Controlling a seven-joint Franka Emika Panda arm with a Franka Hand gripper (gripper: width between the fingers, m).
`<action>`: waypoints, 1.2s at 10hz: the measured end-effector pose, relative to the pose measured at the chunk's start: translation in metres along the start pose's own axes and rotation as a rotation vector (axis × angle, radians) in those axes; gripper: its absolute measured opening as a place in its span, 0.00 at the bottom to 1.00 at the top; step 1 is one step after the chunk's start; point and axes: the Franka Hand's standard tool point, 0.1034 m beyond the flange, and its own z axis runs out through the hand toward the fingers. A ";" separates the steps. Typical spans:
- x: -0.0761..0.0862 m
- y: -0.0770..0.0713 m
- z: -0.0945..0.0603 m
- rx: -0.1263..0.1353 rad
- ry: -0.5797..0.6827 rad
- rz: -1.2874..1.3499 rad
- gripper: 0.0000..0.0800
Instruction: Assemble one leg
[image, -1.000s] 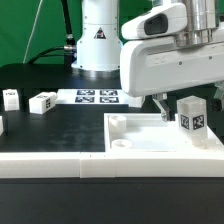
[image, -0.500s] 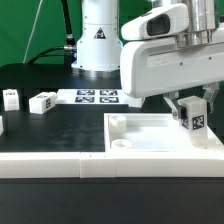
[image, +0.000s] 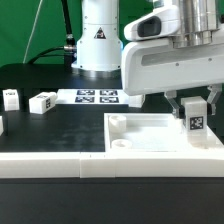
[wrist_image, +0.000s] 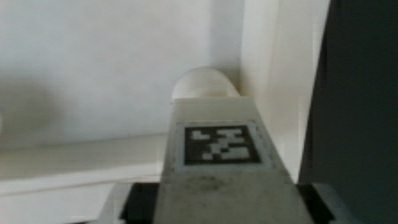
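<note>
White leg (image: 195, 120), tagged face outward, upright and clamped between the jaws over the white tray's (image: 160, 147) near corner at the exterior view's right.

- A robotics laboratory is indicated, not a home or a shop.
- A white robot arm base (image: 98, 35) is seen at the back of a black table (image: 60, 125), with a green backdrop (image: 25, 30) behind it.
- A marker board (image: 98, 97) is seen lying flat on the table.
- Printed black-and-white tags are carried by the leg (image: 195, 118) and by small white blocks (image: 42, 101).
</note>
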 end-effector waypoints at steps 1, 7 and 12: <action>0.000 0.001 0.000 -0.005 0.001 0.170 0.36; -0.001 0.001 0.002 -0.020 -0.003 0.871 0.36; -0.004 -0.002 0.002 -0.006 -0.025 1.243 0.36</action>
